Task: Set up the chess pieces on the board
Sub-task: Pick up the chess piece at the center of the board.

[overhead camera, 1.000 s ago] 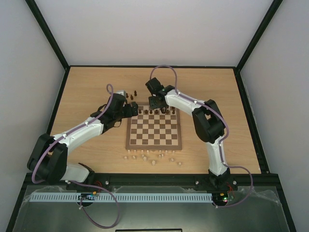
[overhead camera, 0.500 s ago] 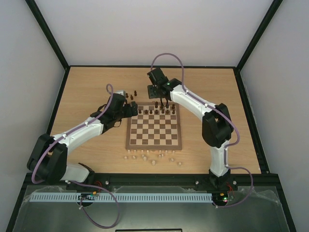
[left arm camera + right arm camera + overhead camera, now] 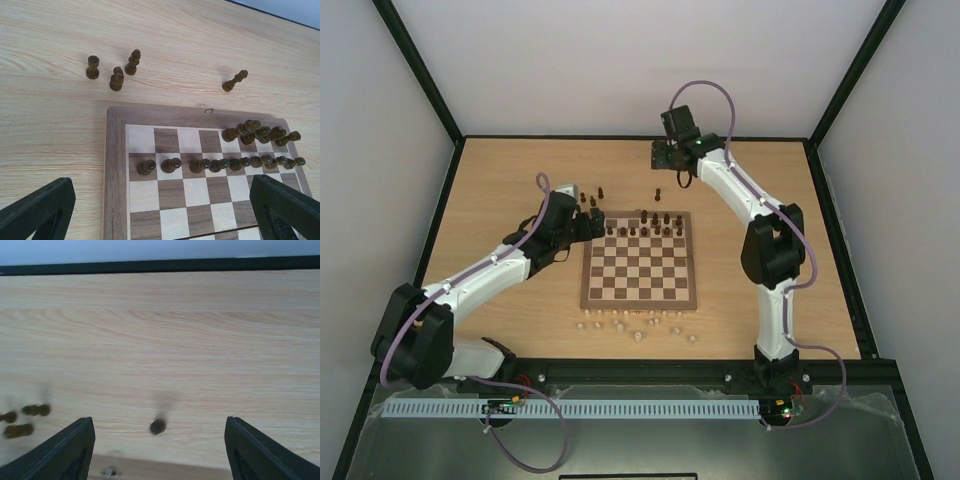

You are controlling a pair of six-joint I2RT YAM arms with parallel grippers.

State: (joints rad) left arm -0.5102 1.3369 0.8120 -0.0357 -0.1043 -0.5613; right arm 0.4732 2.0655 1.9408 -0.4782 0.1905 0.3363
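The tiny dark brown wooden chess pieces (image 3: pixel 116 79), most on the far ranks of the checkered wooden board (image 3: pixel 116 165) and four loose on the pale table (image 3: pixel 50 125) beyond, look light, rigid and tippy, best pinched mid-stem; left gripper (image 3: pixel 160 212) and right gripper (image 3: pixel 157 440) both gape empty.

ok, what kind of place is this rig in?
Probably a lab robot cell, not a home: plain white wall panels in a black frame, a wooden table, and a chessboard between the left arm and right arm.

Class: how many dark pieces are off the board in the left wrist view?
4 dark pieces: three clustered past a corner of the board, one alone farther right. More may lie outside this view.
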